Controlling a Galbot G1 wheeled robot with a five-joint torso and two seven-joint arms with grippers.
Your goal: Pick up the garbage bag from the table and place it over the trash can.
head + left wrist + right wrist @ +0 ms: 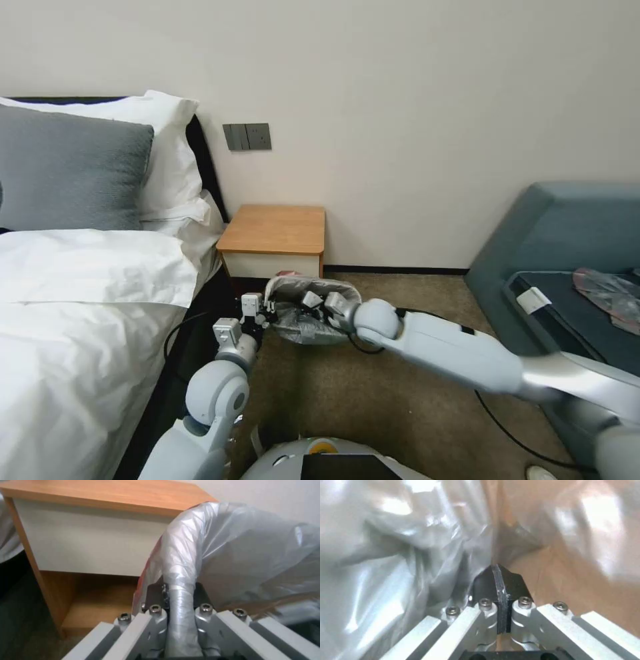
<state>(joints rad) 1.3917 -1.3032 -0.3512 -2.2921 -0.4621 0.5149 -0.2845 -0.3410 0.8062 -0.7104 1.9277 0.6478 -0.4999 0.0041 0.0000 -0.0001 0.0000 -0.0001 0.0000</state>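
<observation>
OK, from the head cam I've got the bed [80,313] filling the left w/ white duvet and pillows, a blue-grey sofa [567,247] on the right, carpet betw. them. The table [275,230] sits against the wall next to the bed, top bare, white drawer front facing me.

Just in front of the table, low over the carpet, is the garbage bag [313,313], mouth pulled open toward me, grey film bunched and wrinkly, a bit of pink rim showing at the back edge by the table. The trash can itself I can't make out under the plastic, so can't say if the bag's seated on it.

Both arms are reaching in. Right arm comes across from the right; right gripper [319,303] is inside the bag's mouth. On the right wrist cam the fingers [499,590] are pressed together w/ film [403,555] close around them; whether any plastic is caught betw. them I can't tell.

Left gripper [263,315] is at the bag's left edge. Left wrist cam shows its jaws pinching a rolled strip of the bag's rim [181,580], film ballooning beyond, table's drawer front [93,545] behind.
</observation>
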